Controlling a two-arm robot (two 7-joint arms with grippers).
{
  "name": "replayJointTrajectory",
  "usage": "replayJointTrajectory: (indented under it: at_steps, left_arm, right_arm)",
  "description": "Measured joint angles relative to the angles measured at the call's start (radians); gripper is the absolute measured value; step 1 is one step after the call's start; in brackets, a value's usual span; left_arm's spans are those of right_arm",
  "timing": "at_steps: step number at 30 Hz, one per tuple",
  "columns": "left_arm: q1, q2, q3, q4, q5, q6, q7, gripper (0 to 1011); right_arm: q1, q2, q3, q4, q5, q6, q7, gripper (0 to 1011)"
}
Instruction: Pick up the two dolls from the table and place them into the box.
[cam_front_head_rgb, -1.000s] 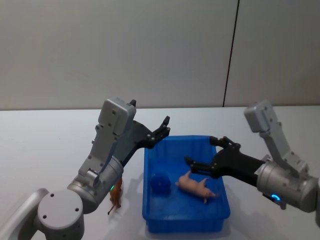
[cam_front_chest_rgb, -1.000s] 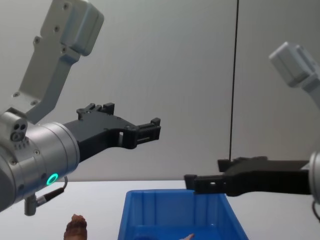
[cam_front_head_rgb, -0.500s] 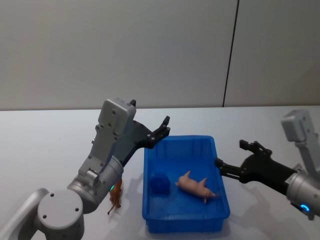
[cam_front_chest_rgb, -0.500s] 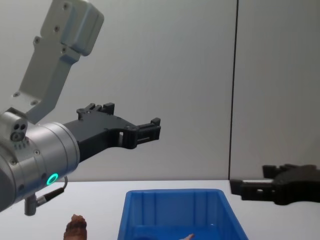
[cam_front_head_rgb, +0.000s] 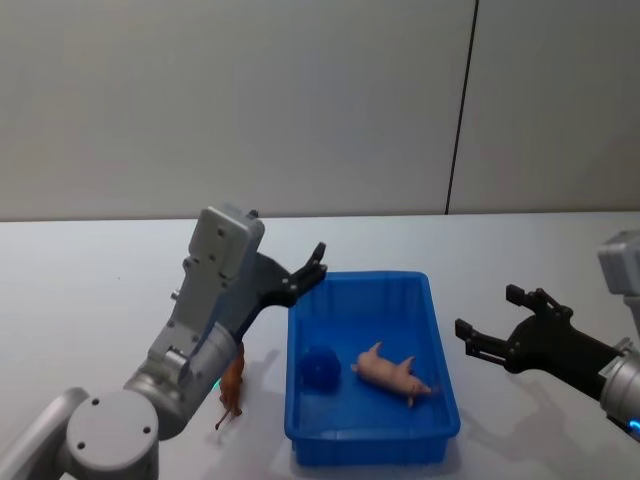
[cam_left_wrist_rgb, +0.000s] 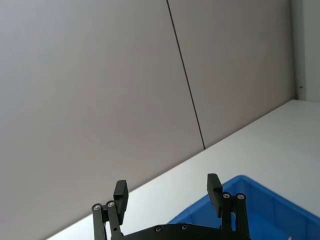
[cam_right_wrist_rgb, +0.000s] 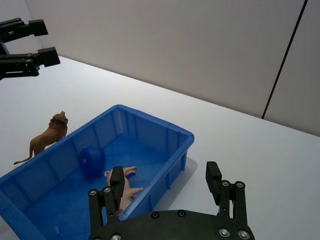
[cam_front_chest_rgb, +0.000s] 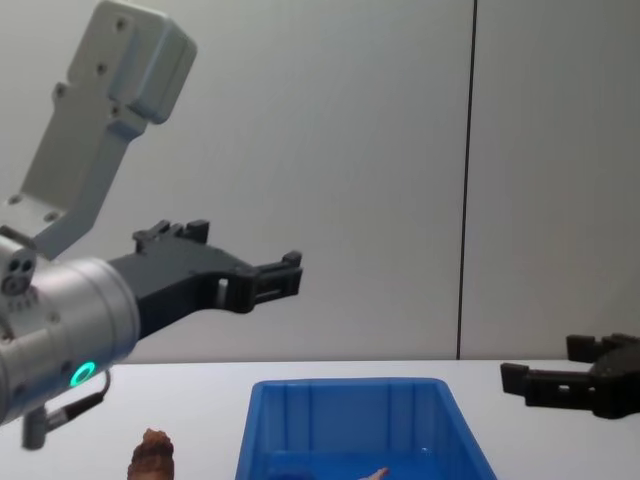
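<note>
The blue box (cam_front_head_rgb: 370, 447) stands on the white table (cam_front_head_rgb: 90, 270). The pale pink doll (cam_front_head_rgb: 393, 372) lies on its side inside the box. The reddish-brown doll (cam_front_head_rgb: 232, 388) stands on the table just left of the box, partly behind my left arm. My left gripper (cam_front_head_rgb: 305, 272) hangs open and empty above the box's far left corner. My right gripper (cam_front_head_rgb: 488, 312) is open and empty, to the right of the box. In the right wrist view the pink doll (cam_right_wrist_rgb: 125, 186) rests in the box (cam_right_wrist_rgb: 150, 122), and the brown doll (cam_right_wrist_rgb: 47, 137) stands outside its wall.
A dark blue round object (cam_front_head_rgb: 319, 367) sits inside the box beside the pink doll. A grey wall with a dark vertical seam (cam_front_head_rgb: 460, 110) rises behind the table. Bare tabletop spreads left of and behind the box.
My right gripper has drawn back from over the box to its right side, leaving the pink doll lying inside. My left arm has shifted slightly back and left.
</note>
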Motion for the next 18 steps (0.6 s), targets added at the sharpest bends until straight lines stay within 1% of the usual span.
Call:
replayJointTrajectory:
  at_steps: [3, 6, 7, 12, 13, 18]
  left_arm:
    - [0.024, 0.017, -0.004, -0.024, -0.011, 0.032, 0.029, 1001]
    - [0.042, 0.029, -0.007, -0.039, -0.022, 0.052, 0.047, 1001]
    - [0.053, 0.037, -0.009, -0.048, -0.032, 0.066, 0.062, 1001]
    - [0.091, 0.062, -0.015, -0.073, -0.062, 0.102, 0.100, 1001]
    - [0.104, 0.069, -0.017, -0.079, -0.076, 0.114, 0.113, 1001]
    - [0.138, 0.090, -0.023, -0.090, -0.110, 0.139, 0.142, 1001]
  right_arm:
    - [-0.004, 0.004, 0.003, -0.002, 0.004, -0.004, -0.002, 1001]
    - [-0.008, 0.008, 0.004, -0.003, 0.008, -0.008, -0.003, 1001]
    - [-0.009, 0.008, 0.005, -0.003, 0.009, -0.009, -0.004, 1001]
    - [-0.013, 0.013, 0.007, -0.004, 0.013, -0.012, -0.006, 1001]
    - [-0.014, 0.013, 0.008, -0.004, 0.013, -0.013, -0.006, 1001]
    - [-0.016, 0.016, 0.009, -0.005, 0.015, -0.016, -0.007, 1001]
